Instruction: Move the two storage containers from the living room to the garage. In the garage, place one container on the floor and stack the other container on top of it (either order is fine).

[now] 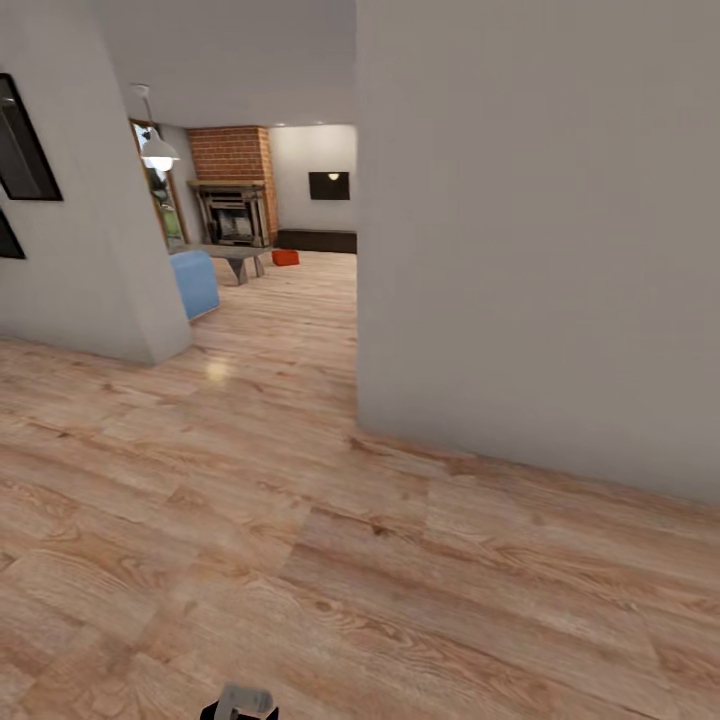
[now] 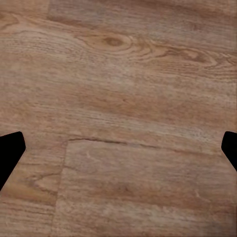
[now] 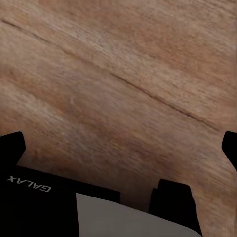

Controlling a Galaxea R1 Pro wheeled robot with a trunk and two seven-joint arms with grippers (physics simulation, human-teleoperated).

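Observation:
Far down the hallway, an orange-red storage container [image 1: 285, 257] sits on the living room's wood-plank floor [image 1: 310, 290]. It lies before the long dark cabinet [image 1: 316, 240] and is too small to tell whether it is one tub or two. My left gripper [image 2: 118, 148] is open, its black fingertips [image 2: 10, 150] wide apart over bare planks. My right gripper [image 3: 118, 145] is also open, with nothing between its fingertips [image 3: 12, 144]. Both hang far from the container.
A grey wall [image 1: 540, 230] stands close on the right, its corner at mid-view. Another wall corner [image 1: 110, 250] narrows the passage on the left. Beyond are a blue seat [image 1: 194, 282], a grey low table [image 1: 238, 258], the brick chimney with its fireplace [image 1: 233, 200] and a black TV [image 1: 329, 185].

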